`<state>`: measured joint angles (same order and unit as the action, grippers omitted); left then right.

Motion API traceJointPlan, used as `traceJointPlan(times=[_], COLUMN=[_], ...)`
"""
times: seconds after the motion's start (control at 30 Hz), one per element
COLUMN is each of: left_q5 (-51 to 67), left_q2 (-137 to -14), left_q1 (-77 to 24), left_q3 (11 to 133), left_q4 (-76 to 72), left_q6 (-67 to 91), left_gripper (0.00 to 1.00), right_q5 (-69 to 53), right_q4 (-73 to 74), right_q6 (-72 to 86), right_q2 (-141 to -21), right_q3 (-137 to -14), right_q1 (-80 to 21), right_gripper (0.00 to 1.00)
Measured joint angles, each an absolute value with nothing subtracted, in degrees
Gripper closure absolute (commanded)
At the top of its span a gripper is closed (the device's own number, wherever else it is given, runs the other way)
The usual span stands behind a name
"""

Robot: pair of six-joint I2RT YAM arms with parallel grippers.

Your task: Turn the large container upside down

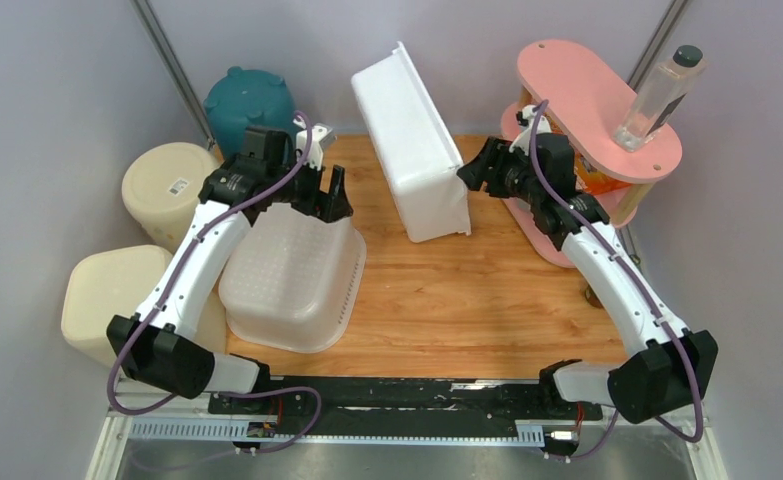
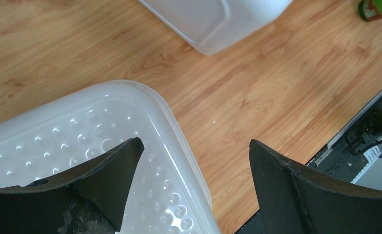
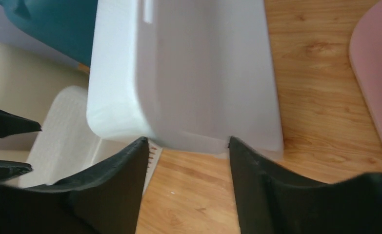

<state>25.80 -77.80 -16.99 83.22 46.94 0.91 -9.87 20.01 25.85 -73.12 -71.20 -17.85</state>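
Observation:
The large white opaque container (image 1: pixel 412 140) stands tilted on one long edge at the back middle of the wooden table; it also shows in the right wrist view (image 3: pixel 189 73) and the left wrist view (image 2: pixel 213 19). My right gripper (image 1: pixel 472 172) is open, its fingertips right at the container's near wall (image 3: pixel 186 140); I cannot tell if they touch. A translucent dimpled container (image 1: pixel 292 275) lies base-up at the left. My left gripper (image 1: pixel 329 195) is open and empty just above its far corner (image 2: pixel 194 142), one finger over the dimpled base (image 2: pixel 81 131).
A teal container (image 1: pixel 250 100) and two cream containers (image 1: pixel 167 185) (image 1: pixel 117 300) stand along the left. A pink two-level shelf (image 1: pixel 592 100) with a clear bottle (image 1: pixel 662 95) on top stands at the right behind my right arm. A green bottle (image 2: pixel 376 7) sits by it.

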Motion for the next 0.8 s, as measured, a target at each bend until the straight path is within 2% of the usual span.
traceJointPlan(times=[0.23, 0.5, 0.63, 0.8], left_q5=[27.0, 27.4, 27.4, 27.3], left_q2=[-78.9, -78.4, -78.4, -78.1], left_q1=[-17.0, -17.0, -17.0, -17.0], left_q3=[83.2, 79.1, 77.5, 77.3], left_q4=[45.5, 43.3, 43.4, 42.8], left_q6=[1.2, 1.6, 1.7, 1.7], left_gripper=[0.08, 0.08, 0.08, 0.08], right_q5=[-12.8, -13.5, -13.5, -11.9], right_q4=[20.3, 17.3, 16.4, 16.5], right_q6=[20.3, 12.2, 7.0, 2.7], right_q2=[-80.0, -91.2, -95.4, -97.8], right_q3=[-76.5, -90.4, -94.4, -95.6], right_q1=[-17.9, -20.9, -22.2, -22.9], right_gripper=[0.22, 0.23, 0.3, 0.59])
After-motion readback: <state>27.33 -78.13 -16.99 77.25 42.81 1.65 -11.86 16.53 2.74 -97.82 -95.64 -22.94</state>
